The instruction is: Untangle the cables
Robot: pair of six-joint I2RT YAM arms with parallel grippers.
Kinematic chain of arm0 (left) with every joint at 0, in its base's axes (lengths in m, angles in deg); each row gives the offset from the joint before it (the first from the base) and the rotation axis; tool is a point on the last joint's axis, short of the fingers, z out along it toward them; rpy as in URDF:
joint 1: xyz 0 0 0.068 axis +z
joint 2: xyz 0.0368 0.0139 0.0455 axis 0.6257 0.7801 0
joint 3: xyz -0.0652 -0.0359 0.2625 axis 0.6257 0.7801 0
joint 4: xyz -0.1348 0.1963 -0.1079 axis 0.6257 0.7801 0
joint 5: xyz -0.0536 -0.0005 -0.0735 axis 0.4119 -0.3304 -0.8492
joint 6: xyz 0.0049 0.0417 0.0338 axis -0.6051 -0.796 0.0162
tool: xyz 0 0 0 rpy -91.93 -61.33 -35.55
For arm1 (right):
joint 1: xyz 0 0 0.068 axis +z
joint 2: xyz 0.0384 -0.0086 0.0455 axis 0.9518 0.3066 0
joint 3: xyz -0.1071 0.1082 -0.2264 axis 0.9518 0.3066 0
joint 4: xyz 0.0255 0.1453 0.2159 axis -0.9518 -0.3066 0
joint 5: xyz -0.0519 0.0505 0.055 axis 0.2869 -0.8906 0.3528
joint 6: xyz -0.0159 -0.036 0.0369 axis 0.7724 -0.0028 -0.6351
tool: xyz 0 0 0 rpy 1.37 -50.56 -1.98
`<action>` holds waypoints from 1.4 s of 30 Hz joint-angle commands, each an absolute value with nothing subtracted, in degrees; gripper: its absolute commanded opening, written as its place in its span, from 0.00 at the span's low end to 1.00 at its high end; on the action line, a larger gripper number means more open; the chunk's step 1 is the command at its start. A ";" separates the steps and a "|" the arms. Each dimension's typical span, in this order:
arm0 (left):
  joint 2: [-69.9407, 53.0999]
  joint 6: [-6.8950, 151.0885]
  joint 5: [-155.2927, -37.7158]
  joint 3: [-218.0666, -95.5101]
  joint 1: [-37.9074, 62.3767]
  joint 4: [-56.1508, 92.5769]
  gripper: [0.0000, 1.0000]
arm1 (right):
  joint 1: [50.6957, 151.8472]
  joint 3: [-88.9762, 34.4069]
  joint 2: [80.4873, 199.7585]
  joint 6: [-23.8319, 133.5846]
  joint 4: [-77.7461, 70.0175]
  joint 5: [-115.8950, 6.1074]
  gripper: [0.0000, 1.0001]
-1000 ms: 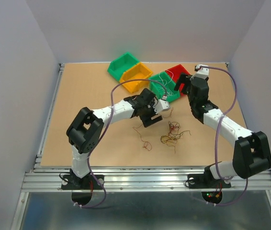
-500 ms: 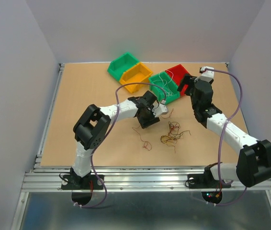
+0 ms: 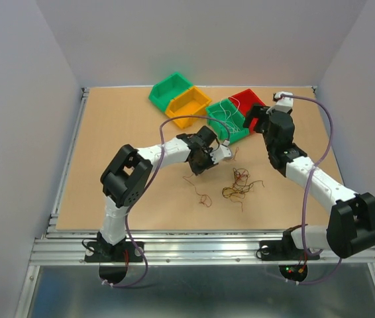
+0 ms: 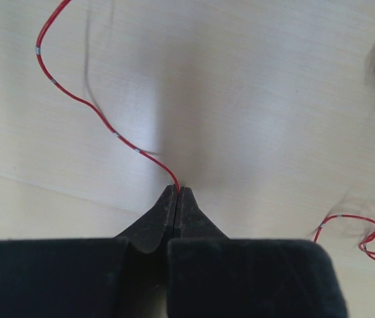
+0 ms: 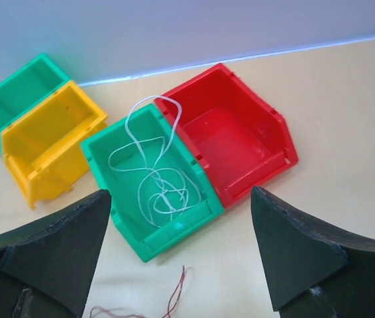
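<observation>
Thin curly red, yellow, brown cables (image 3: 239, 185)

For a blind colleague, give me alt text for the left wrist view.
The left gripper is shut on the end of a thin red cable that curves away over the pale tabletop. Another red strand lies at the lower right.
</observation>
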State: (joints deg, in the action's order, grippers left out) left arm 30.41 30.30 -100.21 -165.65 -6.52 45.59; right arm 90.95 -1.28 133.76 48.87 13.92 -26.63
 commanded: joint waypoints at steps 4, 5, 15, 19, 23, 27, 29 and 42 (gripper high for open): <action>15.42 30.63 -102.04 -162.41 -5.39 44.49 0.00 | 90.95 2.90 126.20 51.49 17.29 -46.52 1.00; 14.01 30.98 -102.13 -161.97 -4.95 43.62 0.00 | 90.87 3.52 125.67 51.84 18.43 -49.59 1.00; -2.25 34.59 -104.24 -153.98 0.15 33.86 0.00 | 90.87 3.35 130.75 53.34 23.44 -70.43 1.00; -4.81 35.56 -104.24 -152.91 0.94 31.57 0.00 | 90.95 4.31 137.33 55.36 33.94 -84.66 1.00; -5.69 35.56 -104.15 -152.38 1.29 31.21 0.00 | 91.30 4.41 143.66 51.77 45.57 -91.02 1.00; -5.08 35.12 -104.68 -152.73 1.29 32.09 0.00 | 93.06 2.21 147.54 53.95 46.30 -87.62 1.00; -4.46 35.03 -104.77 -153.17 1.38 32.62 0.00 | 93.59 1.33 148.77 53.00 46.21 -86.28 1.00; -3.49 31.96 -111.27 -155.20 1.20 39.47 0.00 | 96.67 0.45 150.36 61.16 46.30 -79.61 0.95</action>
